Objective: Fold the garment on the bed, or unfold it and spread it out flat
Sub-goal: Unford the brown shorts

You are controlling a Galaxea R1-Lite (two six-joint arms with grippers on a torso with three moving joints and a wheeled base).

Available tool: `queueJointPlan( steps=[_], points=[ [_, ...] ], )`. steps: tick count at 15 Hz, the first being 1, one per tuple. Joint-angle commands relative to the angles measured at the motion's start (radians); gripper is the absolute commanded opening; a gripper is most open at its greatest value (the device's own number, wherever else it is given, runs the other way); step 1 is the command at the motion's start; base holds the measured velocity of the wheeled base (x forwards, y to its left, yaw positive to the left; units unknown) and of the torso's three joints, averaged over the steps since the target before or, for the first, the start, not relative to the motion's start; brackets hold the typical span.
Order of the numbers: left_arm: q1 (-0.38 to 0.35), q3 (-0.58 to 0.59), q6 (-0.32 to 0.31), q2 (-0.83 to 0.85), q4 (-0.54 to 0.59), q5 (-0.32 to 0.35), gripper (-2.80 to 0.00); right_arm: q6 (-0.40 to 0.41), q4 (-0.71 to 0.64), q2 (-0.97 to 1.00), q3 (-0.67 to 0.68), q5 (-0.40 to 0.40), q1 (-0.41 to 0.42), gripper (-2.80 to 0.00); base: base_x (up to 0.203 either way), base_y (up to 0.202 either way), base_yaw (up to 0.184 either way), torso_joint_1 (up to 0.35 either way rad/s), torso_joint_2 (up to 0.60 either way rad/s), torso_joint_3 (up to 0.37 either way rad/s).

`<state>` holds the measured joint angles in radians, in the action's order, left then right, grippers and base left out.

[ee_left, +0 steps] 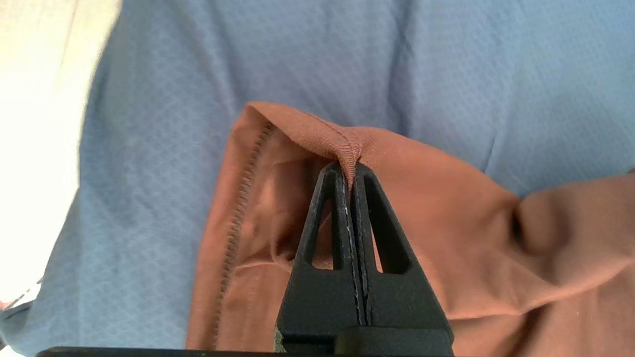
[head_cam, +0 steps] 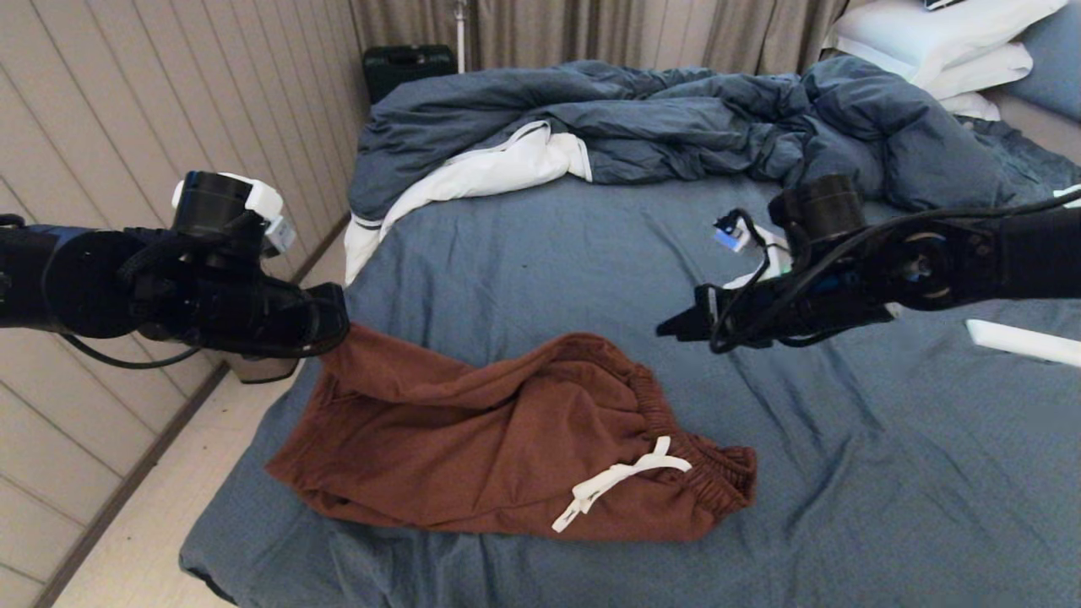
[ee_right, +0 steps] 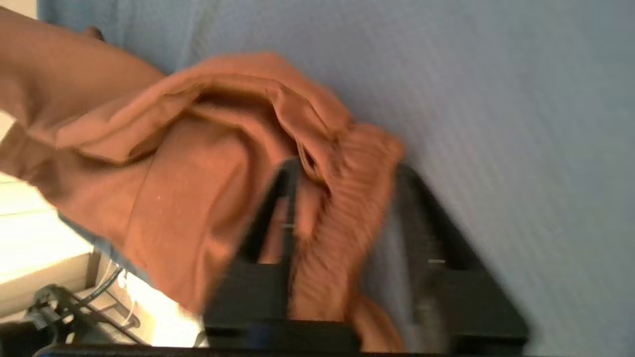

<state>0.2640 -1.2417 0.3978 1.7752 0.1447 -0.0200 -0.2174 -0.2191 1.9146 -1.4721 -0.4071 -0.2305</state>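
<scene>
In the head view, the garment [head_cam: 515, 439] is seen lying at lower centre on the bed [head_cam: 844, 439], its corner lifted at left by the left gripper [head_cam: 334, 317]; the right gripper [head_cam: 676, 325] is held above the waistband.

In the left wrist view, a hem fold is pinched between closed fingers [ee_left: 337, 198].

In the right wrist view, the fingers [ee_right: 278, 208] are spread wide, nothing gripped.

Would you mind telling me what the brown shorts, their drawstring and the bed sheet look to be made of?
The shorts look like a soft matte knit, probably cotton fleece: they drape in rounded folds, with a ribbed gathered waistband. The drawstring seems a flat white woven tape. The bed sheet appears a thin woven fabric with a fine dotted texture, wrinkled and dull. The left claw pinches a stitched hem.
</scene>
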Motion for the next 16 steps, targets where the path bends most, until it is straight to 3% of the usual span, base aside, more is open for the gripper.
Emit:
queueJointPlan(
  steps=[1,4,14,15,16],
  points=[
    [0.001,0.002,0.003,0.007,0.000,0.000,-2.80,0.001,-0.002,0.084,-0.034,0.016,-0.043,0.00,0.000,0.000,0.000,0.000,0.00,0.000],
    [0.000,0.012,0.003,0.022,-0.002,0.000,-2.80,0.029,0.004,0.164,-0.054,0.119,-0.069,0.00,0.000,0.000,0.000,0.000,0.00,0.000],
    [0.000,0.018,0.007,0.044,-0.013,-0.007,-2.80,0.020,0.001,0.190,-0.070,0.122,-0.120,0.00,0.000,0.000,0.000,0.000,0.00,0.000],
    [0.000,0.018,0.014,0.044,-0.015,-0.009,-2.80,0.016,0.002,0.191,-0.070,0.122,-0.121,-2.80,0.000,0.000,0.000,0.000,0.00,0.000],
    [0.000,0.019,0.028,0.043,-0.020,-0.012,-2.80,0.015,0.003,0.192,-0.063,0.122,-0.124,-2.80,0.000,0.000,0.000,0.000,0.00,0.000]
  ],
)
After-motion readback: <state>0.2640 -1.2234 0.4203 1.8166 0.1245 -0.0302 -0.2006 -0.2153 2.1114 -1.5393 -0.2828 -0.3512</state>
